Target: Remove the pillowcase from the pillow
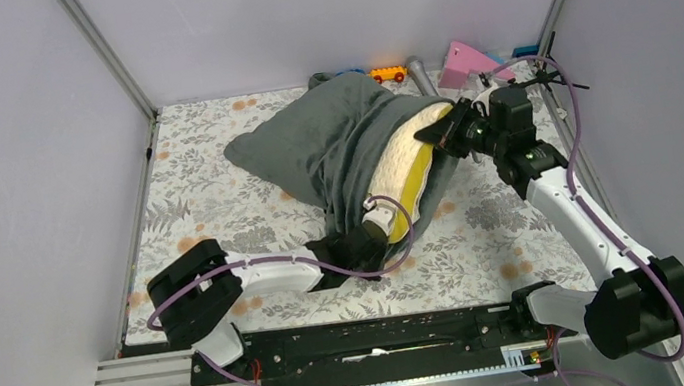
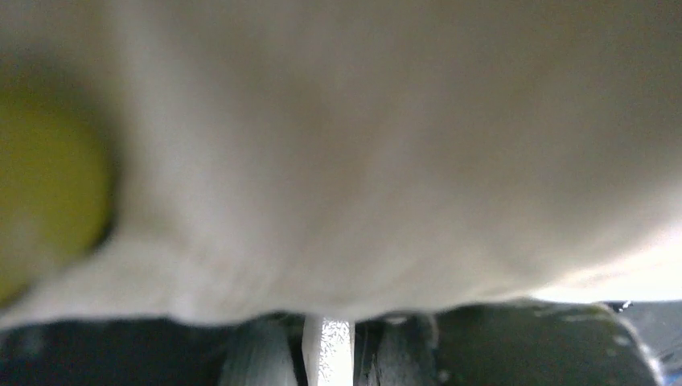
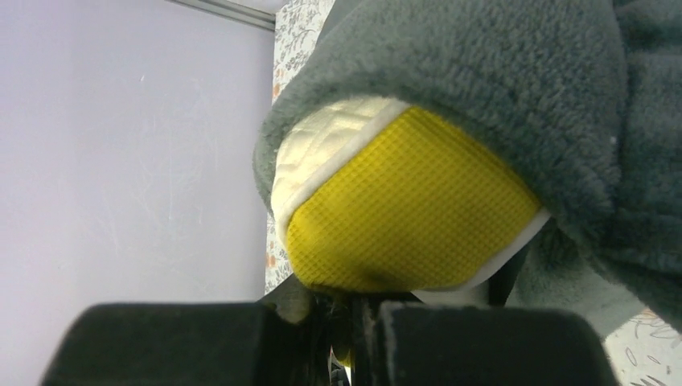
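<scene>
The grey-green plush pillowcase (image 1: 310,137) lies across the middle of the table, still wrapped round most of the pillow (image 1: 403,149). The pillow's cream quilted face and yellow side band show on the right, at the cover's open mouth. My left gripper (image 1: 374,221) is at the pillow's near end; in the left wrist view blurred cream pillow (image 2: 362,161) fills the frame, with the left gripper (image 2: 327,354) slightly open. My right gripper (image 1: 451,134) is shut on the pillow's far corner. In the right wrist view the yellow band of the pillow (image 3: 402,201) bulges out of the pillowcase (image 3: 499,72) just above the right gripper (image 3: 354,322).
A floral tablecloth (image 1: 218,200) covers the table. At the back edge lie an orange toy car (image 1: 389,73), a grey cylinder (image 1: 423,76) and a pink wedge (image 1: 464,63). Grey walls with metal posts close in the left, back and right sides.
</scene>
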Action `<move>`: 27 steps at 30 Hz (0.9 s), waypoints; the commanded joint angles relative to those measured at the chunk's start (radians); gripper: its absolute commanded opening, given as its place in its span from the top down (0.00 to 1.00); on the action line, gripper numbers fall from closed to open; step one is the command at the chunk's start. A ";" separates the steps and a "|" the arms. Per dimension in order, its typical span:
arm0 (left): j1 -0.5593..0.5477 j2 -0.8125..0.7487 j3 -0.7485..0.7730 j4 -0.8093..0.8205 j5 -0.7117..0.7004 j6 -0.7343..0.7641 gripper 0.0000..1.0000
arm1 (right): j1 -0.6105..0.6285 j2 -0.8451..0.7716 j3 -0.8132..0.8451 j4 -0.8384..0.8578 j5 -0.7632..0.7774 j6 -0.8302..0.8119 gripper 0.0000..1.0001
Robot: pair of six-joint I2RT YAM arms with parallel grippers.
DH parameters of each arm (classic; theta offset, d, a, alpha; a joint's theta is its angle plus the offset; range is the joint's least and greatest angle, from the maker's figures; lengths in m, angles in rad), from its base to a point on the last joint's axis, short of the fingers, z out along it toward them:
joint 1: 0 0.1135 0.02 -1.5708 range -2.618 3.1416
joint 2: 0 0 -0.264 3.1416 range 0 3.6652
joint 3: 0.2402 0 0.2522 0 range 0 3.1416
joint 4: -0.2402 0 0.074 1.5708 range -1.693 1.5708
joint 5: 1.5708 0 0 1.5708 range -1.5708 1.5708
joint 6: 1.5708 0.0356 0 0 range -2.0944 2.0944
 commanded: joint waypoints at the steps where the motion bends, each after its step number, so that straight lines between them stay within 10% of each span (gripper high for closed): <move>1: 0.024 0.032 -0.078 -0.115 -0.066 -0.086 0.82 | -0.018 -0.036 0.191 0.095 0.088 -0.011 1.00; 10: 0.218 -0.171 -0.181 -0.167 -0.193 -0.230 0.68 | -0.045 -0.069 0.251 -0.007 0.136 -0.070 1.00; 19: 0.386 -0.454 -0.167 -0.244 -0.268 -0.249 0.08 | -0.058 -0.101 0.162 -0.042 0.090 -0.124 1.00; 27: 0.407 -0.761 -0.184 -0.220 -0.156 -0.233 0.10 | -0.061 -0.131 0.077 -0.016 0.026 -0.171 1.00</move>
